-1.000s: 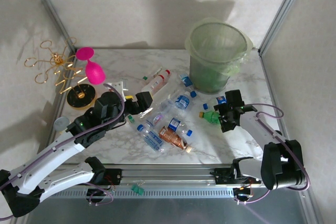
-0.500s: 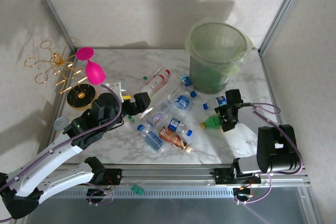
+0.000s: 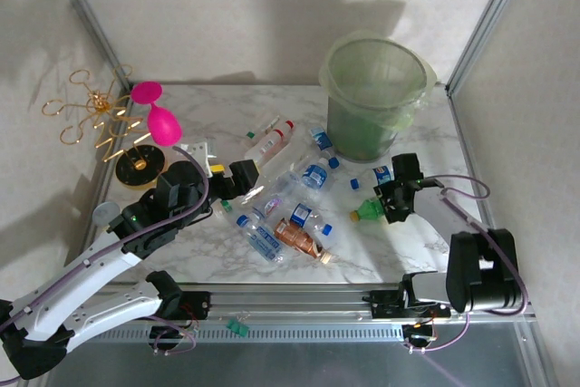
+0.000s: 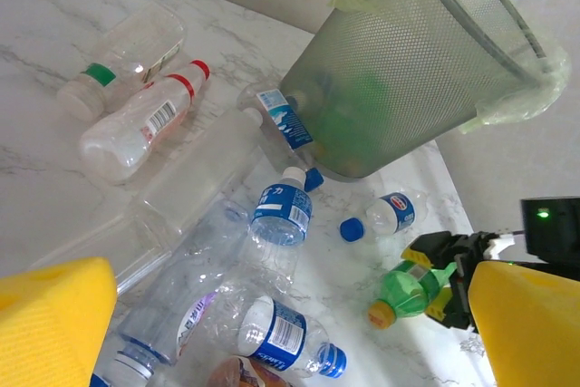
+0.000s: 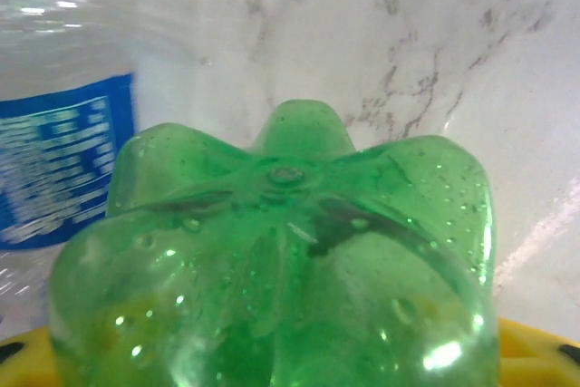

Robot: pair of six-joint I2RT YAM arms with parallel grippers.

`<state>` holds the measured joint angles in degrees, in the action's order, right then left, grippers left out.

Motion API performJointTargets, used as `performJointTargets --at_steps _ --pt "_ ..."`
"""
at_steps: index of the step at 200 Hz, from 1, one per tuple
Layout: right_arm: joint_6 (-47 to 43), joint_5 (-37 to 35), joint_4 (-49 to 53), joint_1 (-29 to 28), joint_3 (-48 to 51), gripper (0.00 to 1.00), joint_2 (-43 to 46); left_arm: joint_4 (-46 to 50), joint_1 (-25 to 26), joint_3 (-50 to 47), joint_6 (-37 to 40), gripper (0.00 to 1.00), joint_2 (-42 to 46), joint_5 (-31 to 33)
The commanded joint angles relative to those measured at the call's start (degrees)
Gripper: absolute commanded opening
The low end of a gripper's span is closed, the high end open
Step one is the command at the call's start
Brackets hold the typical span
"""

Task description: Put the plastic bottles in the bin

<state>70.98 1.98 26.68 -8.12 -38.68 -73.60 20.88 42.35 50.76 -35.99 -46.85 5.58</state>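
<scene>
over the last second the right fingers [image 3: 391,208] have come down across the green plastic bottle with a yellow cap [image 3: 369,212] and narrowed around it. the bottle has turned a little, so its cap points toward the near left. in the right wrist view its ribbed green base sits just above the yellow pads, low between them. whether they already pinch it firmly or are only closing in, i cannot tell. the bottle lies on the white marble surface [image 3: 399,256], not yet lifted. the left fingers [image 4: 54,319] have not moved: they are spread as wide as they go, holding nothing, above the heap of clear plastic bottles [image 3: 290,206] in the middle.

for the task this looks like the start of one pick, with most bottles still to be moved.

the tall pale-green translucent bin [image 3: 362,124] stands near the bottle, toward the back and a little left. a small clear bottle with a blue label [image 3: 381,172] and a blue cap [image 3: 354,184] lies between the two. the bin's rim is high, so the bottle probably has to go well up before it crosses. the side wall and metal corner post [image 3: 480,29] leave the right arm little room outward, while the near right of the surface is open.
</scene>
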Motion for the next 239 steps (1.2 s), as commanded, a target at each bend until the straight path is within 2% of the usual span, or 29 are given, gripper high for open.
performJointTargets --at_steps 1,9,17,54,100,134,159,195,239 --pt "-3.92 -0.53 2.11 -0.30 -1.09 0.57 5.30 -0.01 0.48 1.62 1.35 1.00 0.69 -0.25" --pt "-5.24 -0.07 2.13 -0.64 -1.29 0.57 7.26 -0.12 0.50 1.85 1.50 1.00 0.62 -0.31" --pt "-6.41 -0.85 2.53 -1.40 -1.84 0.53 9.22 -0.22 0.46 2.12 1.53 1.00 0.41 -0.47" --pt "-12.62 -5.93 5.18 -4.93 -5.61 0.52 16.90 -1.13 0.46 3.50 1.47 1.00 -1.04 -2.44" --pt "-20.71 -0.32 -2.49 -10.50 -6.37 0.50 25.61 -2.61 0.54 4.56 1.09 0.99 -1.93 -4.76" --pt "-28.66 3.94 -1.95 -10.89 -13.61 0.50 23.42 -2.70 0.50 6.74 2.79 0.99 -2.28 -6.11" --pt "-34.31 6.47 -1.74 -10.94 -20.31 0.50 21.40 -2.34 0.54 7.68 3.81 0.99 -1.52 -4.76" --pt "-37.88 1.97 -1.35 -10.81 -31.21 0.51 17.18 -2.36 0.54 7.68 4.41 1.00 -0.01 -3.06" --pt "-39.23 -4.06 -4.08 -9.90 -43.72 0.51 6.68 -2.27 0.54 7.03 5.04 1.00 0.88 -2.24"
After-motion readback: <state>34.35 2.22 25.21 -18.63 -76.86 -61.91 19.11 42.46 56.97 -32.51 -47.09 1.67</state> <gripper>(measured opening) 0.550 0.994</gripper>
